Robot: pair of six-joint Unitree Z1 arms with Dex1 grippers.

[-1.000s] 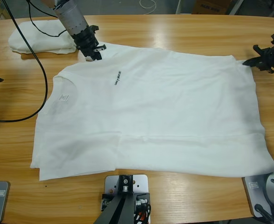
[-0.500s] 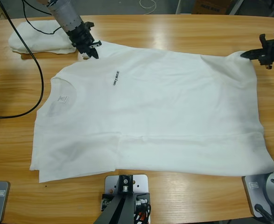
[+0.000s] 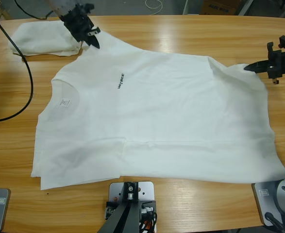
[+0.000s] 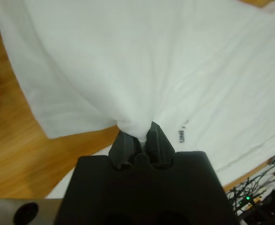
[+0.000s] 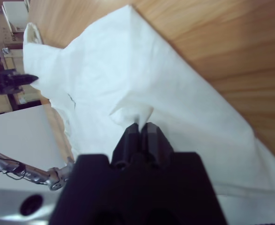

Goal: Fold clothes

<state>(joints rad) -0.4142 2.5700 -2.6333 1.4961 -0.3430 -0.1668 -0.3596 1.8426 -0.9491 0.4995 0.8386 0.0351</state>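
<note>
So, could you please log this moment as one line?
left hand: shut on T-shirt | right hand: shut on T-shirt | T-shirt: spread open, not yet folded

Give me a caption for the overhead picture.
Two grippers pinch a white T-shirt's far corners on a wooden table.

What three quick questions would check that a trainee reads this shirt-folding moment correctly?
1. True or false: the left hand and the right hand are each shut on the spread T-shirt.
2. Where in the high view does the bundled white garment lie? A) upper left B) middle C) lower right
3. Fill in: the black lettering sits nearer the ____ hand.
Key: 1 true; 2 A; 3 left.
</note>
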